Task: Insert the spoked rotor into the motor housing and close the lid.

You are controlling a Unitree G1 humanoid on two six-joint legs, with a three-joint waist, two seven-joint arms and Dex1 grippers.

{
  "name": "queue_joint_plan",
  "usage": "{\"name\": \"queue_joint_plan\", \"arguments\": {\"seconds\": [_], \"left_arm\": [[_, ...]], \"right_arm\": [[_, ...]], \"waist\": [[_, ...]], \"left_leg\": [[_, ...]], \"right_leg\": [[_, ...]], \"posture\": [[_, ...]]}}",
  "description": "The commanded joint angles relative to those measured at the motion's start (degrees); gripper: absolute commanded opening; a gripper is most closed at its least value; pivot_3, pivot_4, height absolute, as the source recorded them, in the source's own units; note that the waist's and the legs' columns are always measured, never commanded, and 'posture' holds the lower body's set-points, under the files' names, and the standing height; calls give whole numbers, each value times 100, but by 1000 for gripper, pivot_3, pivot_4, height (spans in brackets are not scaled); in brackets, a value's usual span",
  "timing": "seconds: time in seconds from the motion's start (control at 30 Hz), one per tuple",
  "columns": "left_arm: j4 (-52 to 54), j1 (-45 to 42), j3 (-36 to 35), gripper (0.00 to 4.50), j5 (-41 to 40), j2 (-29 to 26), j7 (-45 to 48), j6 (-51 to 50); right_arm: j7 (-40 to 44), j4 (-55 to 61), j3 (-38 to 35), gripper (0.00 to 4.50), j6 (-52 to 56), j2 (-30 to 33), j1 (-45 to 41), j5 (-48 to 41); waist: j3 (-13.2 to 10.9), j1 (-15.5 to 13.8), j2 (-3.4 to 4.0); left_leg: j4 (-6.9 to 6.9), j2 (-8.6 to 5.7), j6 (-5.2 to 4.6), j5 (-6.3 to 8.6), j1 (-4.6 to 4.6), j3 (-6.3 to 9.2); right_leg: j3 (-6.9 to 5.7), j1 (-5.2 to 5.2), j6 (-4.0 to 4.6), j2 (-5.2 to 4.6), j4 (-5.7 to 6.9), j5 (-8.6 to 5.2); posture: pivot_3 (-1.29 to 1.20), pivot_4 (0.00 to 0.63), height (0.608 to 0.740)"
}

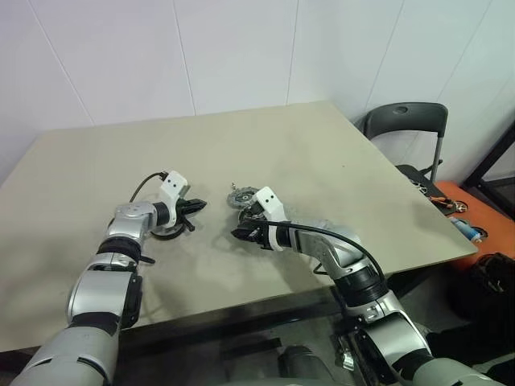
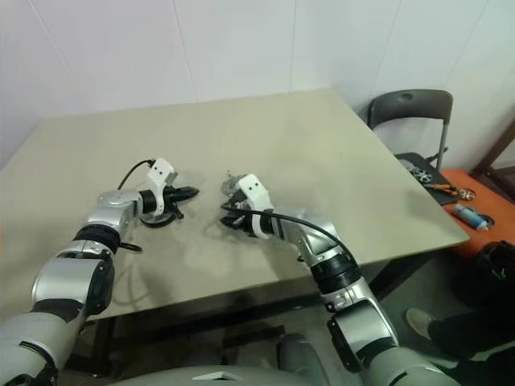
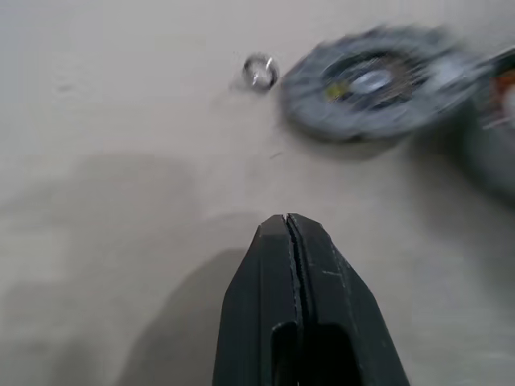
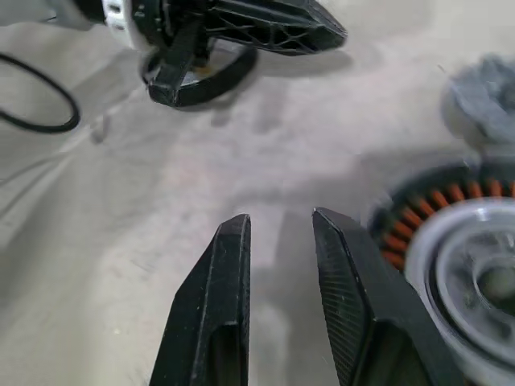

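Head view: my left pincer point(image 1: 195, 207) sits clenched and empty over the spoked rotor point(image 1: 167, 232) on the surface point(image 1: 322, 153).
Left wrist: the lid point(image 3: 378, 80) lies flat, a small silver ring point(image 3: 259, 71) beside it.
Right wrist: my right pincer point(image 4: 279, 233) is parted and empty, the motor housing point(image 4: 459, 257) just beside it. Risk: a fingertip nudges the housing off-spot.

Both head views look forward and down from above onto the tabletop point(image 1: 322, 153), which fills the middle of each frame; they share nearly the same scene, slightly offset sideways. The left wrist view sits very low and close to the tabletop, looking along the left end effector point(image 3: 288, 221) toward the lid point(image 3: 378, 80). The right wrist view, equally close, looks past the right end effector point(image 4: 282, 221) toward the left one.
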State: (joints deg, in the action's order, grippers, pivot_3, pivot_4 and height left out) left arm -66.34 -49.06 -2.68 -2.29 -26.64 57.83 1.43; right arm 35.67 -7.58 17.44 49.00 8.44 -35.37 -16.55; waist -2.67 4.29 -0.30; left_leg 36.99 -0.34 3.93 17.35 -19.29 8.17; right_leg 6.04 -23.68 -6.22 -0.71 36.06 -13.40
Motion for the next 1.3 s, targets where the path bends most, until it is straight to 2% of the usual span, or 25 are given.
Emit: {"name": "queue_joint_plan", "arguments": {"seconds": [0.03, 0.3, 0.5, 0.73, 0.87, 0.97, 1.1, 1.3], "left_arm": [[301, -243, -190, 36, -225, -399, 382, -250], [152, -594, -442, 36, -319, -867, 12, -308], [302, -156, -581, 36, -356, -830, -455, -38], [1153, 413, -803, 36, -576, -667, -961, 3], [2448, 918, -1109, 0, -1100, -492, -1181, -621], [3535, 1461, -1163, 0, -1308, -411, -1371, -1058], [4491, 1994, -1265, 0, -1513, -360, -1720, -1505], [5317, 2461, -1487, 0, -1802, -344, -2135, -2001]], "right_arm": [[268, -144, 99, 1287, -474, 48, -429, 174], [142, -1296, -349, 1287, -1279, -272, -1175, 319], [-675, -2754, -672, 1287, -2402, -709, -1726, 732], [-1147, -4685, -892, 1287, -3434, -1018, -2588, 1113], [-1343, -5863, -1007, 2152, -4022, -1168, -3246, 1310], [-1548, -6463, -1025, 3252, -4128, -1328, -3578, 1537], [-1512, -6785, -1121, 4481, -4157, -1545, -3914, 1697], [-1681, -6856, -1383, 4481, -4408, -1706, -4228, 1796]], "waist": [[0, 15, 1], [-2, 3, 0], [-2, 17, 1], [-3, 70, 2], [-3, 144, 3], [-3, 202, 2], [-3, 303, 3], [-4, 302, 4]], "left_leg": [[-1, 0, 0, 0, 0, 0], [-1, 0, 0, 0, -3, 1], [-6, 0, 0, 0, -2, 0], [-8, 0, 1, -1, -16, 0], [-12, 0, 2, -1, -17, 0], [-21, -1, 2, -1, -13, -5], [-37, 0, 3, -1, -14, -4], [-42, 0, 9, -4, -14, -3]], "right_leg": [[0, -2, 0, 0, 0, 0], [0, -5, 20, -1, 1, 12], [1, -9, 23, -3, 3, 14], [3, -36, 28, -4, 13, 17], [4, -37, 30, -8, 15, 19], [8, -41, 30, -10, 16, 19], [9, -56, 33, -9, 22, 21], [9, -62, 36, -9, 24, 22]], "posture": [[0, 0, 740], [0, 0, 740], [0, 0, 740], [0, 0, 740], [0, 0, 740], [0, 0, 740], [0, 0, 740], [0, 0, 740]]}}
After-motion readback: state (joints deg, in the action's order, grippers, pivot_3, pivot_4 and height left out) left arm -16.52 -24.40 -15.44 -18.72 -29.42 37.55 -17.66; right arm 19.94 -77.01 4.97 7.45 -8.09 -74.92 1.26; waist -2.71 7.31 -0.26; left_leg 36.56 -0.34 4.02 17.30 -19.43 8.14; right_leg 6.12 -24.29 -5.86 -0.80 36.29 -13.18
